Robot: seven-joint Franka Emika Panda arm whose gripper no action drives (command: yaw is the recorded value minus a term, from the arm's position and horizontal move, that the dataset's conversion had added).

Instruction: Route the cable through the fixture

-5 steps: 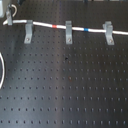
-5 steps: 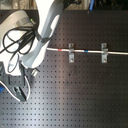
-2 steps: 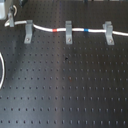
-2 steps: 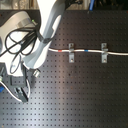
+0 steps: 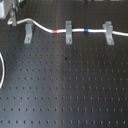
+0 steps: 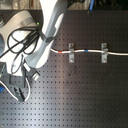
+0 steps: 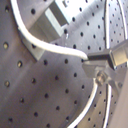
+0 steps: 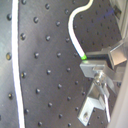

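Cable [image 5: 55,31] runs across the far part of the counter [image 5: 65,85] in the first exterior view, long axis along the row of three grey clips. It sits in the middle clip [image 5: 68,31], with the red band [image 5: 55,32] just on the first exterior view's left of that clip, and it passes the clip [image 5: 108,31] on the first exterior view's right, with the blue band [image 5: 87,31] between the two. From the red band the cord arcs up and over toward the third clip, the fixture [image 5: 29,32], and ends near the small grey piece at the frame's edge; I judge it crosses just above the fixture's hooked top and is not seated in it.

In the first wrist view the gripper [image 7: 90,62] has its fingers closed on the cable [image 7: 55,47], with the fixture [image 7: 52,25] just beyond, and the cord curving close past it. The second wrist view shows the same pinch at the gripper [image 8: 86,62], the cable [image 8: 75,30] leading away from the fingertips. In the second exterior view the arm [image 6: 47,35] hides the gripper and that clip, so I cannot confirm the gap from there.

So the relation I steer by: the fixture lies close ahead of the gripper, with the held cord's axis passing alongside its hook, probably needing to drop down into it.
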